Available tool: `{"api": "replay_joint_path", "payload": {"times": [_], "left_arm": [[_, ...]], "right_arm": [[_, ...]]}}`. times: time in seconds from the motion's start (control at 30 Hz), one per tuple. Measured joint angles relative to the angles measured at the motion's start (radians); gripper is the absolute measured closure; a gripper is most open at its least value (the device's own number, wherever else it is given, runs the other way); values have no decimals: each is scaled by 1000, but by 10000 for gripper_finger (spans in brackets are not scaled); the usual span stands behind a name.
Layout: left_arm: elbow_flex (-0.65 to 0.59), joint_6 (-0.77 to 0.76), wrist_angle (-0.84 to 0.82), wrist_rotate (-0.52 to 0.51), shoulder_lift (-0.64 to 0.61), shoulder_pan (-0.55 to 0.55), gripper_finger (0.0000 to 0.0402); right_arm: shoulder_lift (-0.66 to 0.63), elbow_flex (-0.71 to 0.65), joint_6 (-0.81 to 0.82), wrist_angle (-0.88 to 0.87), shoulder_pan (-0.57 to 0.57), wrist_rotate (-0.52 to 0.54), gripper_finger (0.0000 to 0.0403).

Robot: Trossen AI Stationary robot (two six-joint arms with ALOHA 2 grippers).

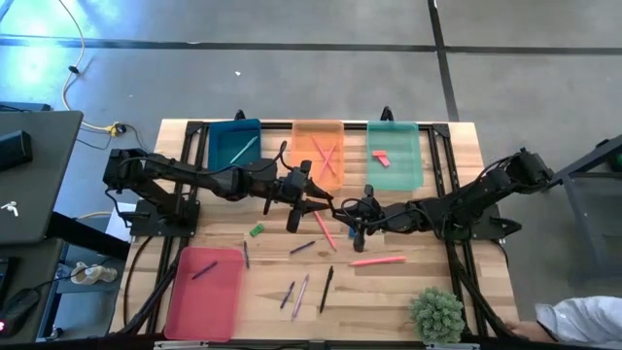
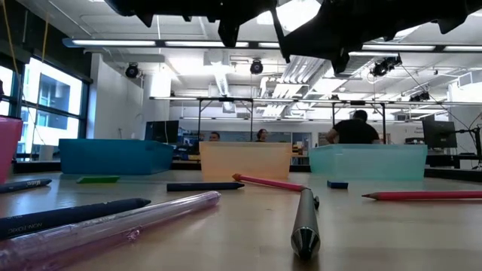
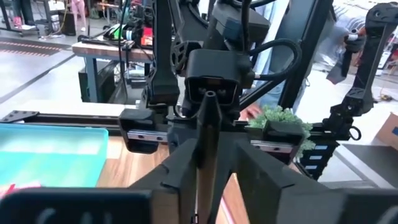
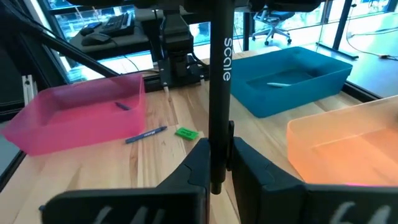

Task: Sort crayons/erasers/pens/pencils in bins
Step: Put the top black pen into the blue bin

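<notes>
We hold mid-counter, our right gripper (image 4: pixel 217 163) fingers clenched on a slim black pen (image 4: pixel 219 74), the left gripper (image 3: pixel 205 163) fingers pinching the same pen (image 3: pixel 206 134), seemingly for binning.

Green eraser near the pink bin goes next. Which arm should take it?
Left. The left gripper hangs nearer the green eraser; the right gripper sits past the table's middle. Both seem to grip the same dark pen, so left must unload first.
</notes>
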Motion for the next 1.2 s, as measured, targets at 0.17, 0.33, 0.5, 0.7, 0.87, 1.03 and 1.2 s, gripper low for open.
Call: {"api": "replay_joint_path", "payload": {"times": [0.17, 0.33, 0.5, 0.7, 0.87, 1.03, 1.2], "left_arm": [[0, 13, -1, 0, 0, 0, 358], [0, 36, -5, 1, 0, 0, 385], [0, 39, -11, 1, 0, -1, 382], [0, 38, -38, -10, -1, -1, 381], [0, 45, -105, -72, -1, 8, 380], [0, 42, -235, -93, -39, 59, 380], [0, 44, -456, -189, -145, 143, 379]], "right_arm": [[0, 0, -4, 1, 0, -14, 382], [0, 0, -8, -1, 0, -15, 380], [0, 0, -14, -2, 0, -15, 357], [0, 0, -14, -2, 0, -7, 307], [0, 0, -14, -4, -1, 35, 257], [0, 0, -14, -24, -1, 41, 221], [0, 0, -14, -47, -1, 41, 213]]}}
